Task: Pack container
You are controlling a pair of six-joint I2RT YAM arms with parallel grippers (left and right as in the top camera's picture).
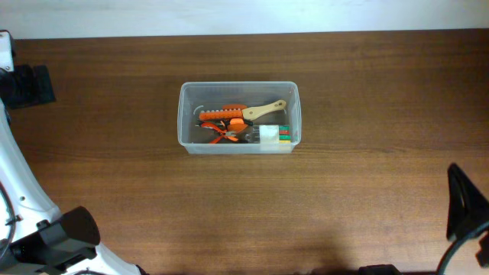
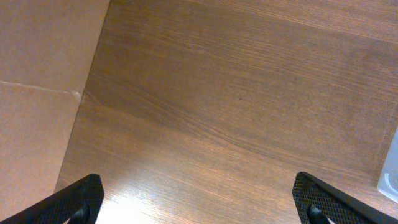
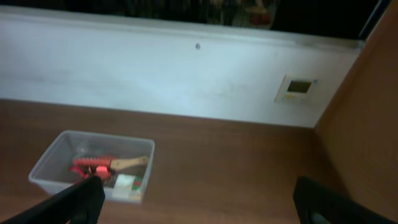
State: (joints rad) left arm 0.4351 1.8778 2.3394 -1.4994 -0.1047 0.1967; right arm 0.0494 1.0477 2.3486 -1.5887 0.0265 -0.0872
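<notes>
Holding wooden-handled brush [image 1: 263, 110]: clear rounded plastic container [image 1: 182, 114] (grained wood table [image 1: 367, 191]).

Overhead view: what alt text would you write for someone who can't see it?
A clear plastic container sits near the middle of a wooden table, holding orange tools and a wooden-handled tool. Robot arm parts show at the left edge and lower right corner.
</notes>
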